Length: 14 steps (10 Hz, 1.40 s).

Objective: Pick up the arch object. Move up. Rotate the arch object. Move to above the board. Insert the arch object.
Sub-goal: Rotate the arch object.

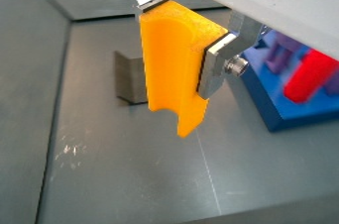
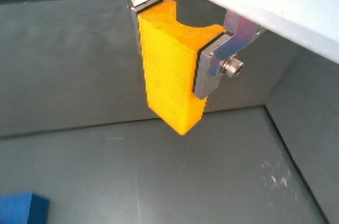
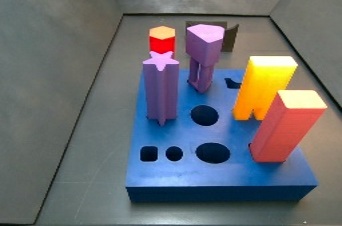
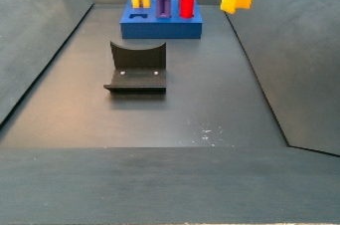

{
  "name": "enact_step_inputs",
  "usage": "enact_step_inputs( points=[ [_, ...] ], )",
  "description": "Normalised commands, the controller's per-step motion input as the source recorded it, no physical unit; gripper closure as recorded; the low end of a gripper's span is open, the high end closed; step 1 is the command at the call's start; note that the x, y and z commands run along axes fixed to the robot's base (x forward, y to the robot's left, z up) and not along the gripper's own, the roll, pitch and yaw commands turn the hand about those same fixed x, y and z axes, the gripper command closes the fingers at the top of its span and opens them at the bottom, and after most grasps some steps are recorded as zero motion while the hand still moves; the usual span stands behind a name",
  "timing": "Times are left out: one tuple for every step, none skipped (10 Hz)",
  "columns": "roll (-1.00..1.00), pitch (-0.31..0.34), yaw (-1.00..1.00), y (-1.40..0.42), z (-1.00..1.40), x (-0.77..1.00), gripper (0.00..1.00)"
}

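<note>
Clamping arch object point(image 2: 172, 69) tight, gripper point(image 2: 179, 25) hangs above floor; both side views and a wrist view catch fixture point(image 1: 127, 77) and board point(image 1: 294, 109).

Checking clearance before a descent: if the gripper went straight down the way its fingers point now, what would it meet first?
Probably the bare grey floor. The gripper, raised well above it, holds the arch object, whose lower end would land first. The board and the fixture seem off to the sides, though depth is unclear.
</note>
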Motion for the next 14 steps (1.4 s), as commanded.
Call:
enact_step_inputs(
  points=[
    [0.01,0.01,-1.0,0.01,0.0,0.0,1.0],
    [0.01,0.011,-1.0,0.01,0.0,0.0,1.0],
    [0.01,0.012,-1.0,0.01,0.0,0.0,1.0],
    [0.01,0.015,-1.0,0.01,0.0,0.0,1.0],
    [0.01,0.018,-1.0,0.01,0.0,0.0,1.0],
    [0.02,0.022,-1.0,0.01,0.0,0.0,1.0],
    [0.02,0.022,-0.75,0.01,0.0,0.0,1.0],
    [0.02,0.022,-0.46,0.01,0.0,0.0,1.0],
    [0.02,0.021,-0.3,0.01,0.0,0.0,1.0],
    [0.01,0.021,-0.19,0.0,-1.0,0.0,1.0],
    [0.01,0.0,-0.14,0.0,-1.0,0.01,1.0],
    [0.01,-0.002,-0.11,0.0,-1.0,0.02,1.0],
    [0.01,-0.008,-0.09,0.0,-1.0,0.02,1.0],
    [0.01,-0.022,-0.08,0.01,-1.0,0.02,1.0]
  ],
)
